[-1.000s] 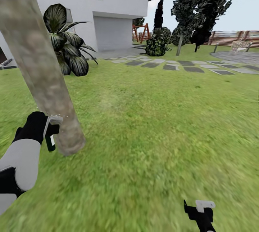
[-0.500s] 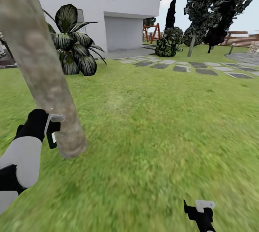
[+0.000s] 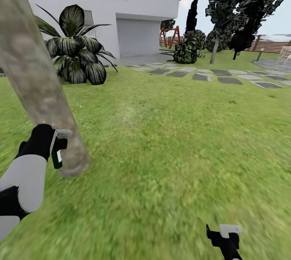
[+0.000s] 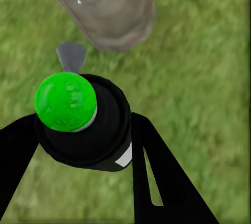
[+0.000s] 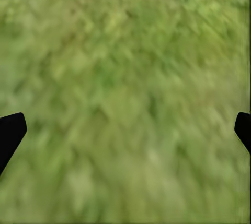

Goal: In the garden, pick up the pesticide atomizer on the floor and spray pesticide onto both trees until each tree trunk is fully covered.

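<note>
Little has shifted since half a second ago: the tree trunk (image 3: 38, 86) now leans slightly further off, its base still beside the left gripper (image 3: 56, 147). That gripper's jaws are clamped on the pesticide atomizer (image 4: 83, 119), its spray head nearly touching the trunk. Well apart, low over the lawn (image 3: 173, 143), the right gripper (image 3: 226, 237) holds its jaws spread apart.

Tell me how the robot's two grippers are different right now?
The left gripper is shut on the pesticide atomizer; the right gripper is open and holds nothing. The left gripper is raised beside the tree trunk; the right gripper hangs low over bare lawn, away from the trunk. Both have black fingers.
</note>
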Tool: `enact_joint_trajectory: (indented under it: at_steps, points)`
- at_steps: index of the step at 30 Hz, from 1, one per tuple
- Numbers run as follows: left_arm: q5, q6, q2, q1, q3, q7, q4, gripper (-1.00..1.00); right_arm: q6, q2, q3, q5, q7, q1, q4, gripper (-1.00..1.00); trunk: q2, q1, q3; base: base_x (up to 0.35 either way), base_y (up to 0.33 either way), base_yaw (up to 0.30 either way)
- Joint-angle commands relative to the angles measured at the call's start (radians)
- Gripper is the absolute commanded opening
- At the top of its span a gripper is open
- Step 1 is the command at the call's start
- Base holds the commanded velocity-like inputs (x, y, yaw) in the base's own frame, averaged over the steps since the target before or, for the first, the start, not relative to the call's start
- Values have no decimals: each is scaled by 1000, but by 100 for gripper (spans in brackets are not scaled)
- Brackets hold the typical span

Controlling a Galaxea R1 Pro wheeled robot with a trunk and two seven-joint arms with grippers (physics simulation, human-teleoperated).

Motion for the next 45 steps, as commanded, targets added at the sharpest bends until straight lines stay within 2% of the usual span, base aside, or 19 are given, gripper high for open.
enact_joint_trajectory:
  at_steps: [1,9,12,15,20,22,24,26,34,45]
  points:
    - [-10,1,3,1,4,-9,7,-100,-2,0,-4,11,-6,-1,2,100,0,0,-1,145,-255,0]
    - [-4,-20,10,129,16,-8,2,-100,-3,3,-3,12,-6,-1,3,100,0,0,-1,127,-136,219]
    - [1,-99,7,189,18,-9,0,-100,-3,3,-3,12,-6,-1,3,100,0,0,-1,5,-4,278]
    - [20,-144,7,227,19,-10,4,-100,-3,3,-3,12,-6,-1,2,100,0,0,-1,65,-69,223]
    - [35,-159,8,287,21,-8,14,-100,-4,3,-4,12,-6,-1,3,100,0,0,-1,217,-191,22]
    - [69,-162,7,306,21,-8,13,-100,-3,2,-4,11,-6,-1,3,100,0,0,-1,232,-201,1]
    - [102,-162,4,316,20,-13,14,-100,-3,2,-4,11,-6,-1,3,100,0,0,-1,232,-201,0]
    - [112,-162,0,320,20,-20,15,-100,-4,3,-4,11,-6,-1,3,100,0,0,-1,232,-201,0]
    - [115,-162,-1,321,21,-24,16,-100,-3,4,-4,11,-6,-1,3,100,0,0,-1,232,-201,16]
    - [111,-164,8,349,20,-9,6,-100,-3,5,-4,11,-6,-1,3,100,0,0,-1,217,-211,250]
